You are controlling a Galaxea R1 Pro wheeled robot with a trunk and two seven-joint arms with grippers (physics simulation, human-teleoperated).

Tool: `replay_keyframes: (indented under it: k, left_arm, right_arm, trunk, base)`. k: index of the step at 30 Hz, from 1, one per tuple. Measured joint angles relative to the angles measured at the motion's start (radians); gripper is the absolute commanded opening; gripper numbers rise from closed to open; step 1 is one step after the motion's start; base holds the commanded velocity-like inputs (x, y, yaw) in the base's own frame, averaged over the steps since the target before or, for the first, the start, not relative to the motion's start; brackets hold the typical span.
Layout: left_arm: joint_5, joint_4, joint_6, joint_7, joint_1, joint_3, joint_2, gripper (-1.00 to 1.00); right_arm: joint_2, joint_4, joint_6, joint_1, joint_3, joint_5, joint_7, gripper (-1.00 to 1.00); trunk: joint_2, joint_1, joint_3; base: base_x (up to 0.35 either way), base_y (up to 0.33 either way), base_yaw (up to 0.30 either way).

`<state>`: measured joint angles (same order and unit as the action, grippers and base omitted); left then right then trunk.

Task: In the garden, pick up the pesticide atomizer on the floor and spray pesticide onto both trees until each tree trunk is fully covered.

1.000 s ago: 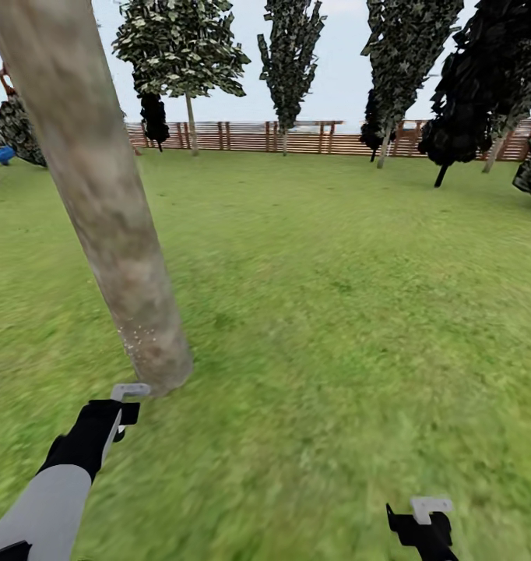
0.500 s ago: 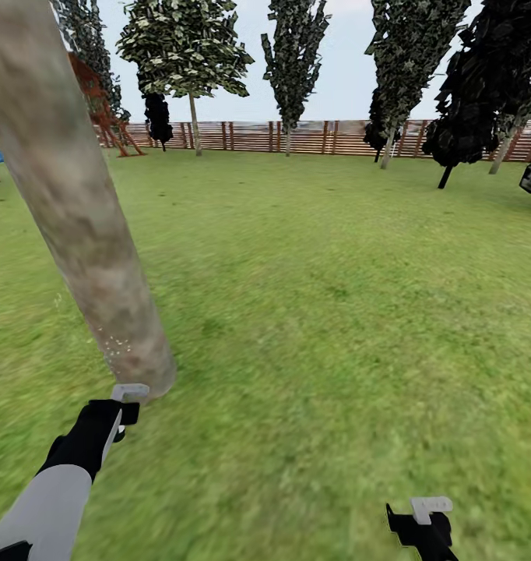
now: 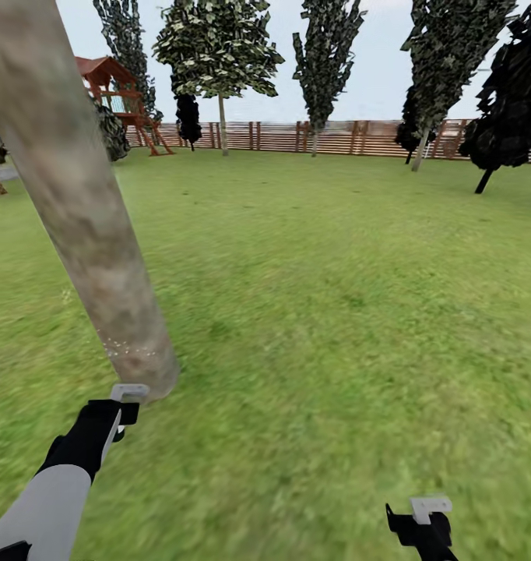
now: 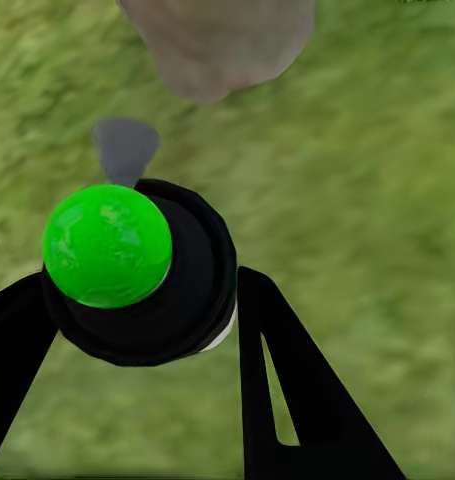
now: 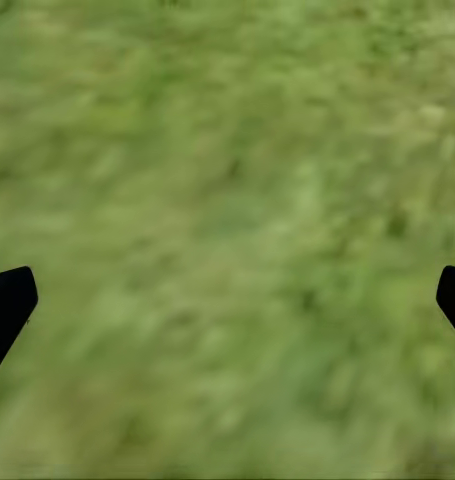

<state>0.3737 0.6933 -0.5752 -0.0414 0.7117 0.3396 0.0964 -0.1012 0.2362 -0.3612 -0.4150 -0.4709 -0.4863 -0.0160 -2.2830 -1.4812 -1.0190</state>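
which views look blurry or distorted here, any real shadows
Head view: grass smeared, tree trunk leans from wide-angle distortion, no clear cast shadows. Left wrist view: atomizer fairly sharp, lawn soft. Right wrist view: grass very blurred.

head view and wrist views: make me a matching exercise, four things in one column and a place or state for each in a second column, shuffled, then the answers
Things:
1. tree trunk
2. left gripper
3. right gripper
4. fence

Places or states:
A. fingers wide apart over bare grass
B. far across the lawn, behind a row of trees
C. closed round a dark bottle with a green ball on top
D. rises from the grass just ahead of the left arm

Pairs: 1-D, 2-C, 3-A, 4-B
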Motion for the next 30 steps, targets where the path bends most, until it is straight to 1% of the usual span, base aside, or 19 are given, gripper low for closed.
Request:
replay_keyframes:
  k: [10, 17, 19, 21, 25, 27, 30]
  left_arm:
    - [0.000, -0.003, -0.001, 0.000, 0.000, 0.003, 0.006, -1.00]
    - [0.003, -0.029, -0.011, -0.001, 0.000, 0.002, 0.010, -1.00]
    - [0.006, -0.032, -0.012, -0.001, -0.001, 0.002, 0.016, -1.00]
    - [0.003, -0.073, -0.011, -0.001, -0.002, 0.001, 0.021, -1.00]
    - [0.000, -0.136, -0.003, 0.001, -0.002, 0.000, 0.020, -1.00]
    - [-0.001, -0.145, -0.001, 0.001, -0.002, -0.001, 0.017, -1.00]
    - [-0.004, -0.135, 0.001, 0.000, -0.001, -0.002, 0.008, -1.00]
  right_arm:
    - [-0.001, 0.000, 0.000, 0.000, 0.000, 0.000, -0.001, 1.00]
    - [-0.003, 0.000, 0.000, 0.000, 0.000, 0.000, -0.001, 1.00]
    - [-0.004, 0.000, -0.001, 0.000, -0.001, 0.000, -0.002, 1.00]
    - [-0.006, 0.000, 0.000, 0.000, -0.001, 0.000, -0.002, 1.00]
    - [-0.006, 0.000, 0.000, 0.000, -0.001, 0.000, -0.002, 1.00]
    - [-0.006, 0.000, 0.000, 0.000, -0.001, 0.000, -0.002, 1.00]
    - [-0.006, 0.000, 0.001, 0.000, -0.001, 0.000, -0.002, 1.00]
  trunk:
    - [0.000, 0.000, 0.000]
    - [0.000, 0.000, 0.000]
    - [0.000, 0.000, 0.000]
    - [0.000, 0.000, 0.000]
    - [0.000, 0.000, 0.000]
    - [0.000, 0.000, 0.000]
    - [0.000, 0.000, 0.000]
  base:
    - [0.170, -0.251, 0.277]
    - [0.213, -0.203, 0.277]
    - [0.235, -0.113, 0.277]
    - [0.074, -0.034, 0.275]
    - [0.015, -0.007, 0.252]
    - [0.001, 0.000, 0.228]
    - [0.000, 0.000, 0.196]
